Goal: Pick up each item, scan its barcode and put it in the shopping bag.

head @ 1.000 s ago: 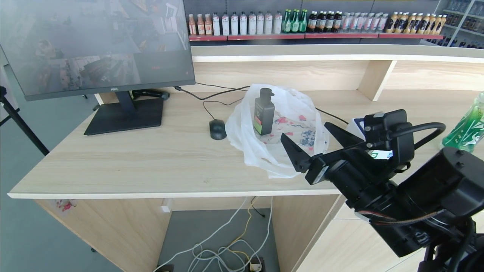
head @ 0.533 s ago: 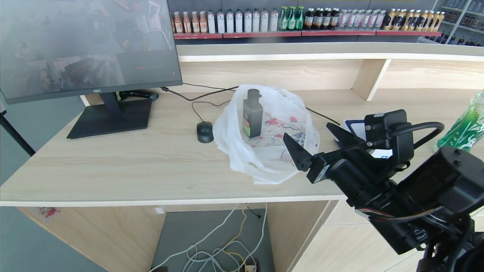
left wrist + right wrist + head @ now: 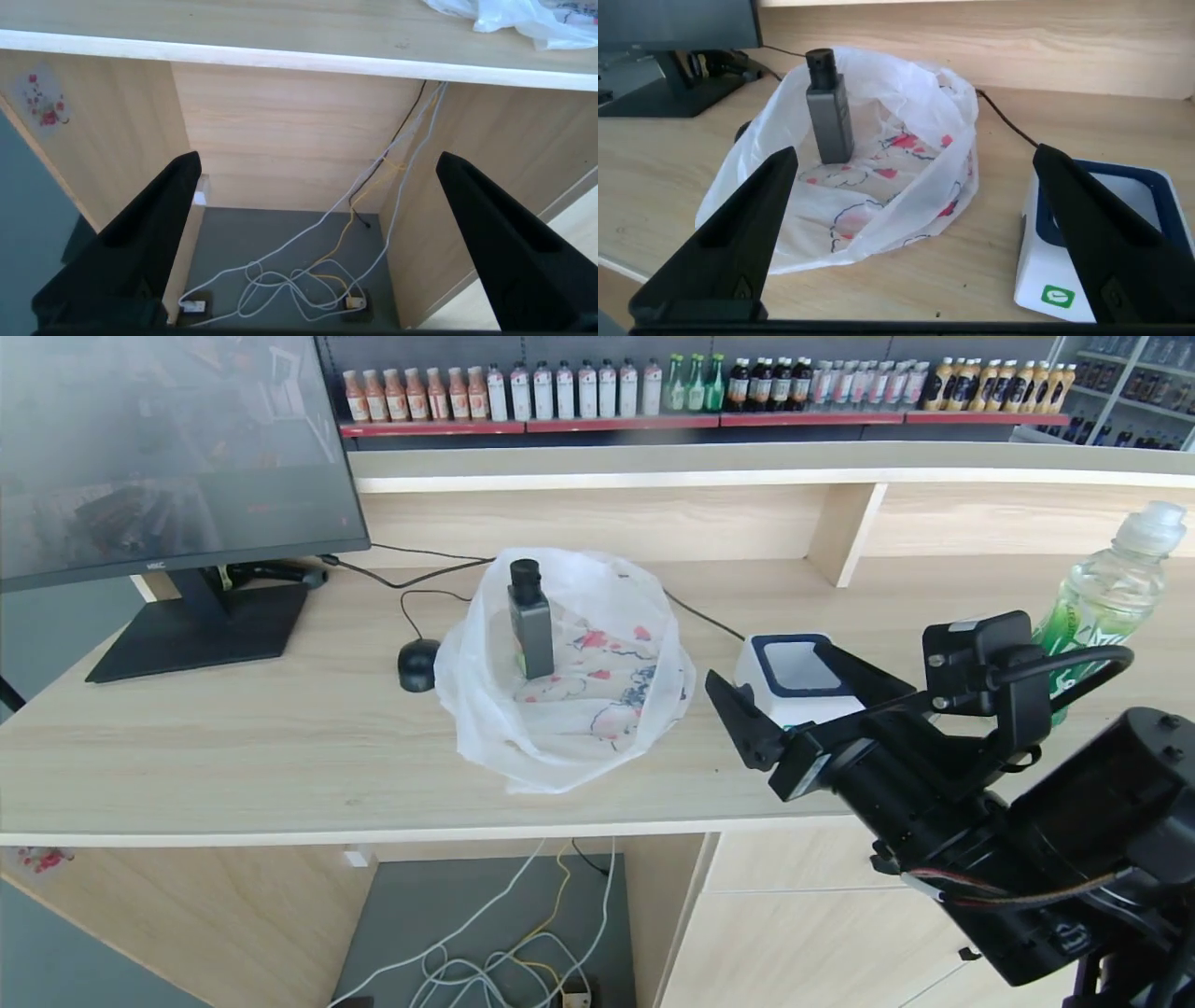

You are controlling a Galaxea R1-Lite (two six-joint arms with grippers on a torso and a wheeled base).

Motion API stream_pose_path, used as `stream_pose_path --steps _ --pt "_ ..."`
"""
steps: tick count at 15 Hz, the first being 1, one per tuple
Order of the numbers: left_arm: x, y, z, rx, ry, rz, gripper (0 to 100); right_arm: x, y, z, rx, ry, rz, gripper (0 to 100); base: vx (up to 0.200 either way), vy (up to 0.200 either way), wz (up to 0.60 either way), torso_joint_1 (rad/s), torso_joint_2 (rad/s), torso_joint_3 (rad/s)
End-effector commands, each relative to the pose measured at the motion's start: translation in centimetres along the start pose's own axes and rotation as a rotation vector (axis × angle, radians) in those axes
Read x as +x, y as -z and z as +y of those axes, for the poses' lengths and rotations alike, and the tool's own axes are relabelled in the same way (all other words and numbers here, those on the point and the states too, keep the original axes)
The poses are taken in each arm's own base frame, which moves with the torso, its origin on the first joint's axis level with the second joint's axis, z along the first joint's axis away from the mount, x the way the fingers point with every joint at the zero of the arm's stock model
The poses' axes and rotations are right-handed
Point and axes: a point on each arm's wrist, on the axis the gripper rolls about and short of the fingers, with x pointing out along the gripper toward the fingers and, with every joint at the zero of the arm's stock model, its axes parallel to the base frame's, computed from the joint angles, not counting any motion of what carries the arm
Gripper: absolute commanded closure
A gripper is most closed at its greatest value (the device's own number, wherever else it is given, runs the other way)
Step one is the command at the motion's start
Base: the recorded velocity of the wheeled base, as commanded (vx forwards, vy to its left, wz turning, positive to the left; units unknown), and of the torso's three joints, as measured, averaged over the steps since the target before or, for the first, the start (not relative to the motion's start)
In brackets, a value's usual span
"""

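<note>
The bench (image 3: 280, 747), pale wood, runs across the head view with a low back ledge. A dark monitor (image 3: 159, 448) stands on its far left corner. Behind the bench, a shelf (image 3: 709, 420) carries a long row of bottles. The white bag (image 3: 485, 700), printed in red and blue, sits open near the middle of the bench, its mouth slumped wide. The right tool (image 3: 764, 665) hangs over the front edge of the bench to the right of the bag. It points toward the bag and the scanner, with its fingers spread wide and nothing between them. The left tool (image 3: 320, 159) is in front of the bench, facing the recess underneath. It is equally wide open and empty, with loose cables (image 3: 308, 280) lying on the floor beyond it. The scanner (image 3: 794, 677), a white box with a dark-rimmed window on top, rests on the bench just right of the bag. A green bottle (image 3: 1102, 597) with a white cap is at the far right, well apart from the bag. Its foot is hidden behind the right arm, so it probably stands on the bench, though I cannot tell for sure. A dark bottle (image 3: 530, 621) stands upright inside the bag. A black mouse (image 3: 417, 665) lies just left of the bag, its cord running back and then right, behind the bag.
</note>
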Motion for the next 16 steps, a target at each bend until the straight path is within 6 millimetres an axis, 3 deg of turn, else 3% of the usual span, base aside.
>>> stream_pose_path --steps 1,12,16 --pt "0.0 0.0 0.0 -0.001 0.0 -0.001 0 -0.07 -0.07 0.0 0.001 0.0 -0.002 0 0.0 -0.2 0.0 0.002 0.01 -0.007" --pt "0.0 0.0 0.0 -0.001 0.0 -0.001 0 -0.28 -0.74 -0.43 0.009 0.011 -0.024 0 0.0 -0.2 0.0 0.004 0.0 0.001" --pt "0.0 0.0 0.0 -0.001 0.0 -0.001 0 -0.96 -0.06 0.01 0.005 -0.016 0.011 0 0.0 -0.2 0.0 0.001 0.0 0.002"
